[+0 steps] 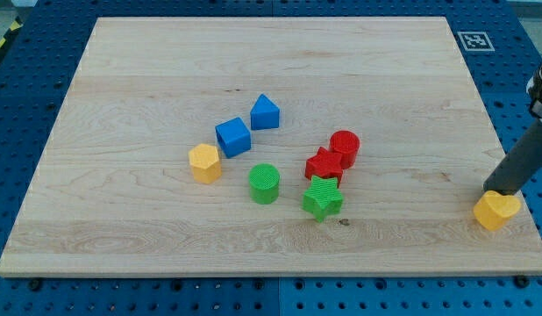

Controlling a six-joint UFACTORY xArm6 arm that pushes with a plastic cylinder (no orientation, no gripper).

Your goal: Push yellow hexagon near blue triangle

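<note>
Dark and cut off at the view's right edge, my rod has no hand to spread or press; my tip [493,191] touches the top of a yellow block [496,211] of unclear shape. On the wooden worktop [148,88], the yellow hexagon [204,163] sits just left of a blue cube [232,137], near the blue triangle [264,112], well apart from my tip.

No readable text, numbers or brands anywhere. Only sign: a black-and-white fiducial marker tag [474,40] at the desk's [148,79] top-right corner in the view. Its pattern carries no legible characters.
</note>
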